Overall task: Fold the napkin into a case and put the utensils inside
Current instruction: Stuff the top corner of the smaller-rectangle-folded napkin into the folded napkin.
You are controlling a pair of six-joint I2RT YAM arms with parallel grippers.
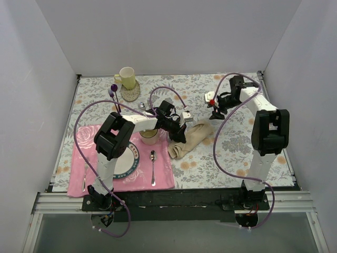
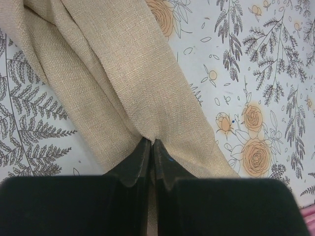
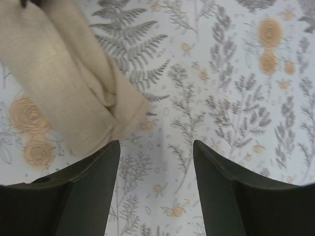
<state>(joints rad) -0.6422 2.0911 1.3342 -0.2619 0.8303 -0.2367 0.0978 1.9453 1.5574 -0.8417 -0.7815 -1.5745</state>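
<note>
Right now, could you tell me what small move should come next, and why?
Probably shift the open right gripper over the napkin's free end and grip it: the left gripper is shut on the cloth farther along, while the right hangs above tablecloth beside it.

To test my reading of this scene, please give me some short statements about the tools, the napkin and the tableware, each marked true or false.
1. The left tool is shut on the napkin. True.
2. The right tool grips the napkin's end. False: the right tool is open and holds nothing.
3. The yellow mug lies tipped over. False: the yellow mug stands upright on a round coaster.
4. A silver spoon lies on the pink placemat. True.
</note>
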